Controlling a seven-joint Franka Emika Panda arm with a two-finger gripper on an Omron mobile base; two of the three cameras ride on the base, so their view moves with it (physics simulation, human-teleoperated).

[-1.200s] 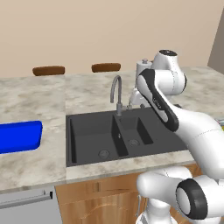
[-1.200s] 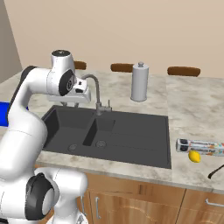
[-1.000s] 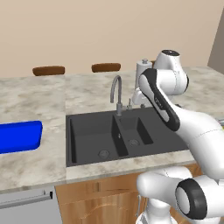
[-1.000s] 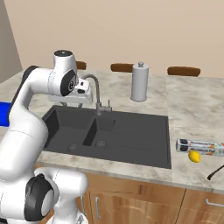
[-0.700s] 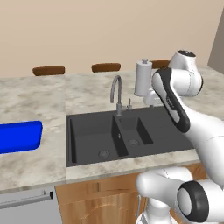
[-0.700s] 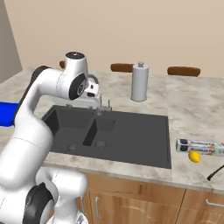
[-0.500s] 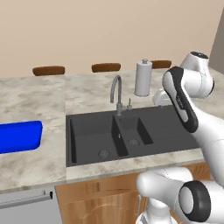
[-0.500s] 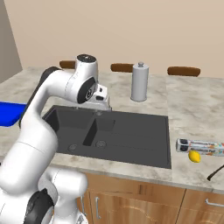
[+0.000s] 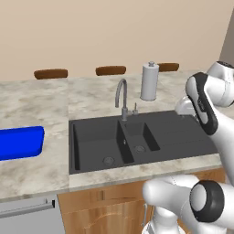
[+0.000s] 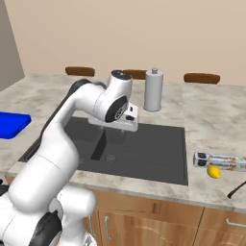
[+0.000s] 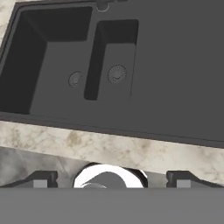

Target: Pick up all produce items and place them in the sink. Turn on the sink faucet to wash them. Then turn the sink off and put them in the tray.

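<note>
Claw [image 11: 109, 180] spread wide, empty, frame bottom | black sink [image 11: 65, 57] upper left | marble counter edge below sink

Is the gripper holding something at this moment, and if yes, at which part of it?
Nothing is held: the gripper is open and empty above the sink.

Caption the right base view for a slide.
White arm over the black sink, lemon waiting on the counter, blue tray far left.
</note>
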